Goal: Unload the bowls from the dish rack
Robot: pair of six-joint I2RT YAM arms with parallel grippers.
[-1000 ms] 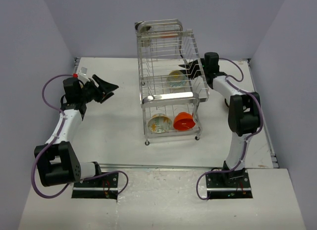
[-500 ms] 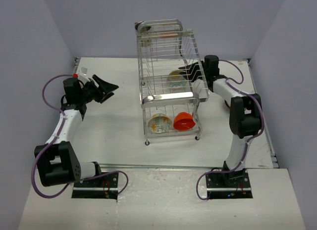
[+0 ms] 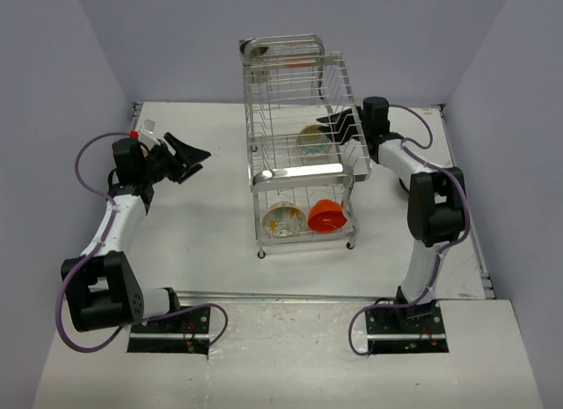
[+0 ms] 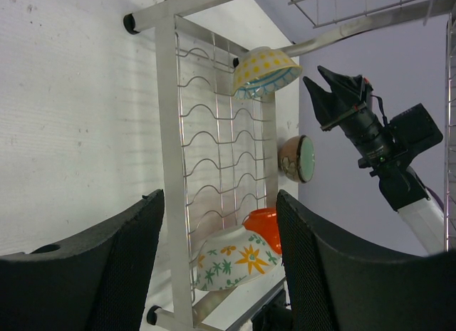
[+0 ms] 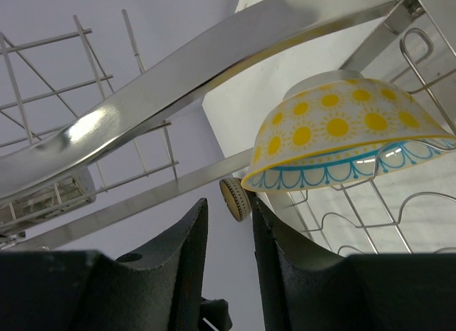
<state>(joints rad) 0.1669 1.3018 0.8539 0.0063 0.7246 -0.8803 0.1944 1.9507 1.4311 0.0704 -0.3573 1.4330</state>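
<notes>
The chrome dish rack point(image 3: 299, 173) stands mid-table. Its lower tier holds a pale bowl with yellow suns point(image 3: 314, 139), also in the right wrist view point(image 5: 335, 132) and the left wrist view point(image 4: 265, 71). The lower tier also holds a pale flowered bowl point(image 3: 283, 219) and an orange-red bowl point(image 3: 326, 215). A brown bowl with a greenish inside point(image 4: 298, 159) stands upright on the table, right of the rack. My right gripper point(image 3: 337, 123) is open and empty, reaching in beneath the upper tier with its fingertips just beside the sun bowl's rim point(image 5: 228, 224). My left gripper point(image 3: 198, 158) is open and empty, left of the rack point(image 4: 221, 267).
The rack's wire sides and shiny cross bars point(image 5: 142, 110) hem in the right gripper. Grey walls enclose the table on three sides. White table surface point(image 3: 202, 224) lies left of and in front of the rack.
My right gripper has edged a little further in beneath the upper tier toward the sun bowl. The left arm and the bowls have not moved.
</notes>
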